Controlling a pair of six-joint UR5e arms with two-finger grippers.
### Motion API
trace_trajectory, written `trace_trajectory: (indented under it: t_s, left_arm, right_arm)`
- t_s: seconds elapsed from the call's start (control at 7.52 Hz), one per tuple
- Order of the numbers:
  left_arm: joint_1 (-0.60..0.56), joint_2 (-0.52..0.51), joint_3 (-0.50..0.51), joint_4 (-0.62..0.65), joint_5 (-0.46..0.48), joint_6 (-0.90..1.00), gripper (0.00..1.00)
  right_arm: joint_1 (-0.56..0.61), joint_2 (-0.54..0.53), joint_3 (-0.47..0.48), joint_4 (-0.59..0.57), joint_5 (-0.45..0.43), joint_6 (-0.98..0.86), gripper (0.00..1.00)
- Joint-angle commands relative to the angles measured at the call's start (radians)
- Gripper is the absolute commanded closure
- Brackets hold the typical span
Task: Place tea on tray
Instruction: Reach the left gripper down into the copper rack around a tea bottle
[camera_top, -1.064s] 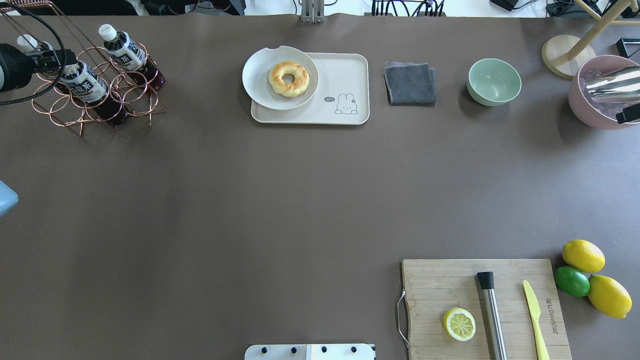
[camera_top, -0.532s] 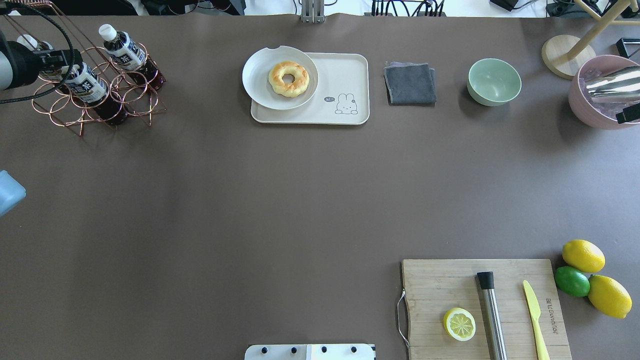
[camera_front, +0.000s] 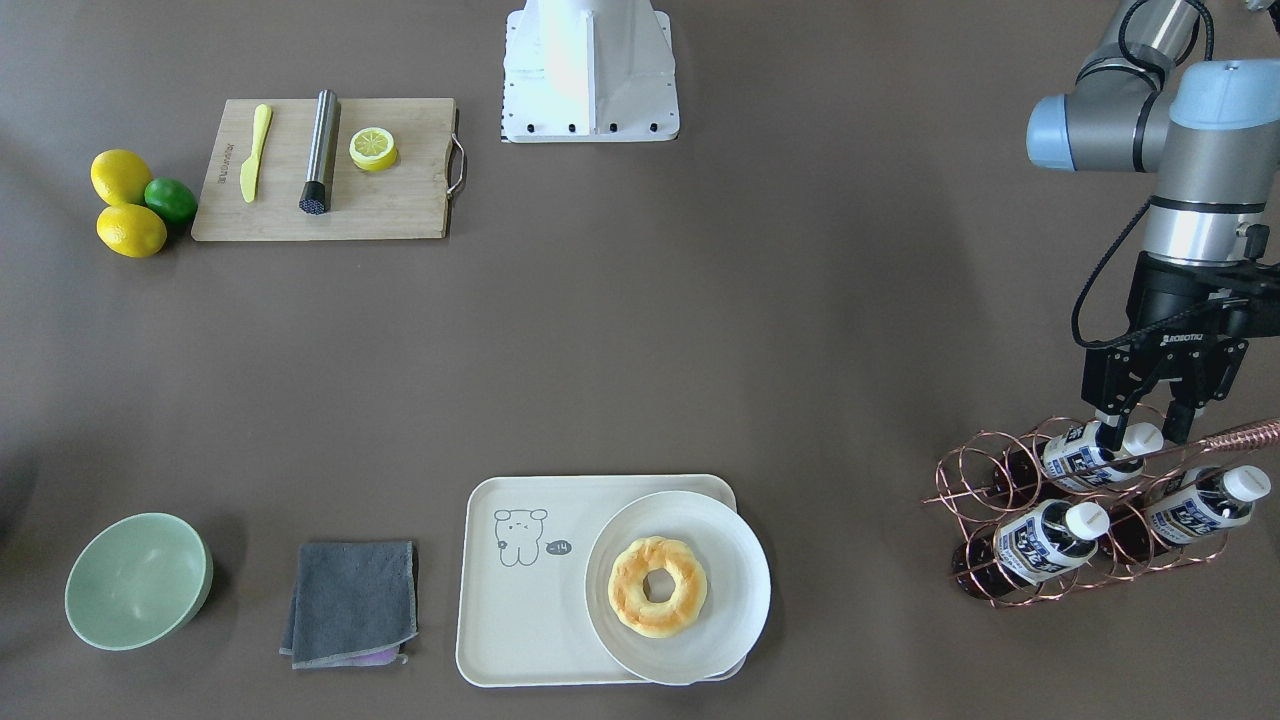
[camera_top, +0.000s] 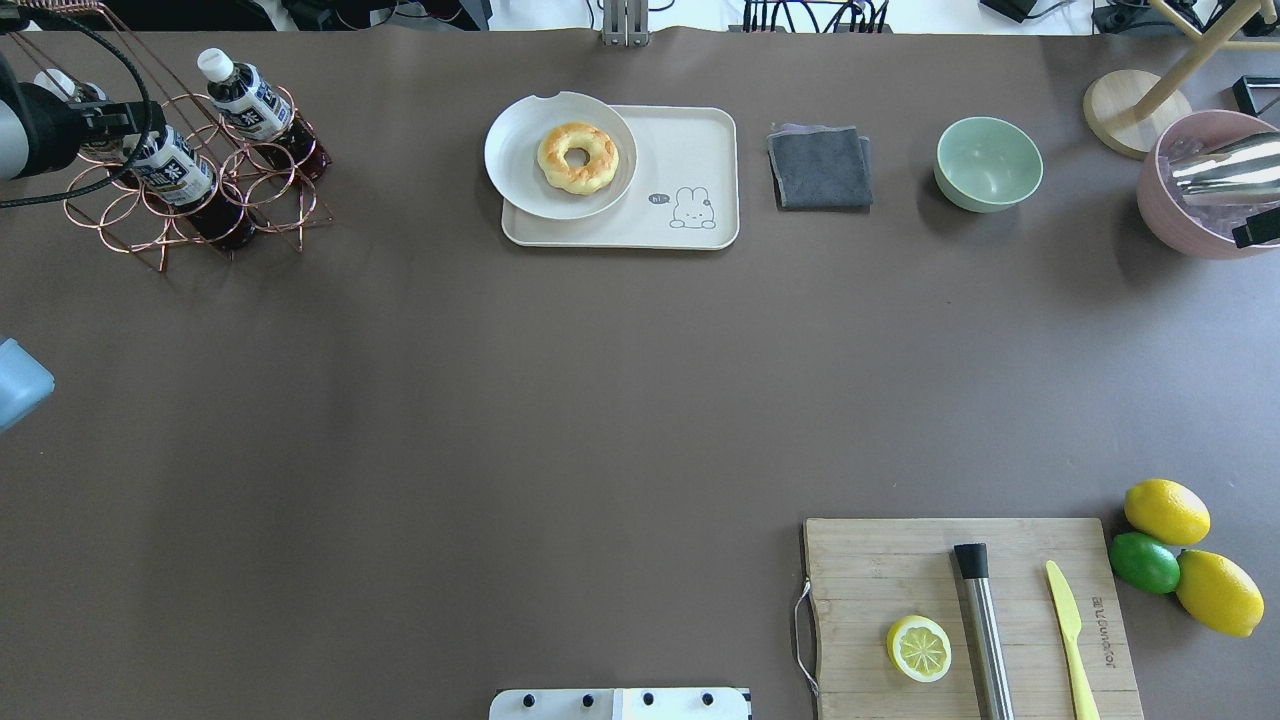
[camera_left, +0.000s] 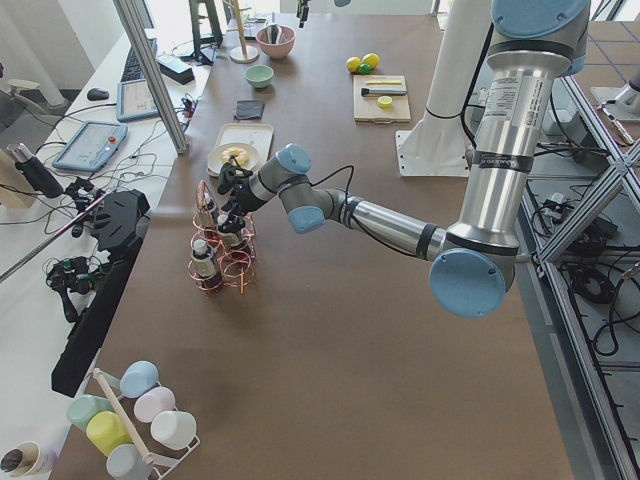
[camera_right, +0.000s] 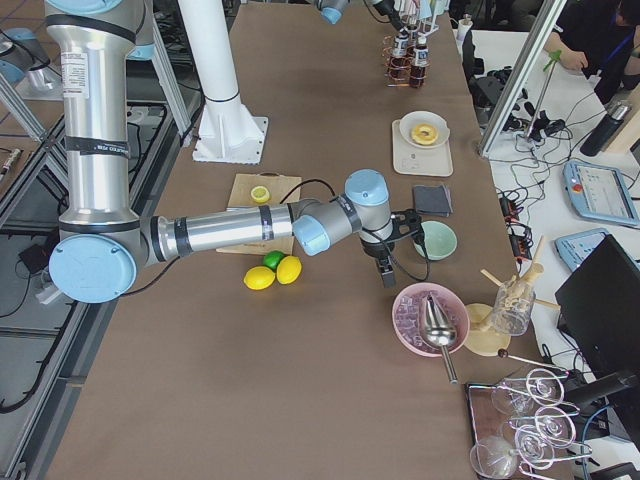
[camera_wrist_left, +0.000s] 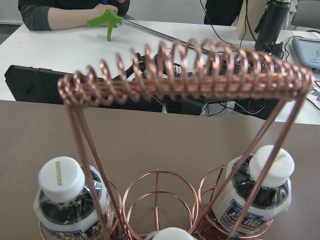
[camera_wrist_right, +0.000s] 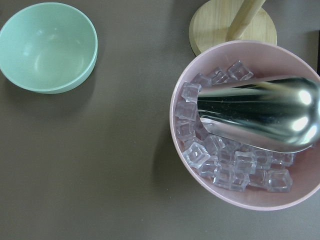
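My left claw (camera_front: 1142, 425) hangs over the copper rack (camera_front: 1250, 433), jaws spread either side of the white cap of the tea (camera_front: 1082, 455), not pinching it yet. The bottle lies slanted in a wire ring, cap uppermost, so I judge the neck is the only part free to take. The tray (camera_front: 520, 630) sits well apart on the counter (camera_front: 700, 330). The plate (camera_front: 735, 560) with the doughnut (camera_front: 657, 585) covers one end, leaving the bear end bare for the bottle. My right claw (camera_right: 387, 278) hangs by the ice bowl (camera_right: 430, 320); its jaws are spread wide
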Motion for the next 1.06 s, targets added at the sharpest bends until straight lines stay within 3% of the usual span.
trace_trajectory:
  t_s: [0.0,0.27,0.4,0.53,0.67,0.93]
  left_arm:
    - [-0.001,-0.002,0.017,-0.028,0.000,-0.003,0.29]
    - [0.001,-0.002,0.017,-0.029,0.000,-0.005,0.36]
    - [-0.001,-0.002,0.014,-0.029,0.000,-0.006,0.52]
    - [-0.001,-0.002,0.009,-0.029,0.000,-0.013,0.81]
    - [-0.002,-0.002,0.006,-0.029,-0.002,-0.013,1.00]
    - [-0.011,0.001,-0.028,-0.023,-0.005,-0.010,1.00]
  right_arm:
    - [0.000,0.000,0.000,0.000,0.000,0.000,0.00]
    - [0.000,0.000,0.000,0.000,0.000,0.000,0.00]
    - [0.000,0.000,0.000,0.000,0.000,0.000,0.00]
    - [0.000,-0.001,0.000,0.000,0.000,-0.002,0.00]
    - [0.002,-0.001,0.000,0.000,0.000,-0.002,0.00]
    - [0.002,-0.001,0.002,0.002,0.000,-0.002,0.00]
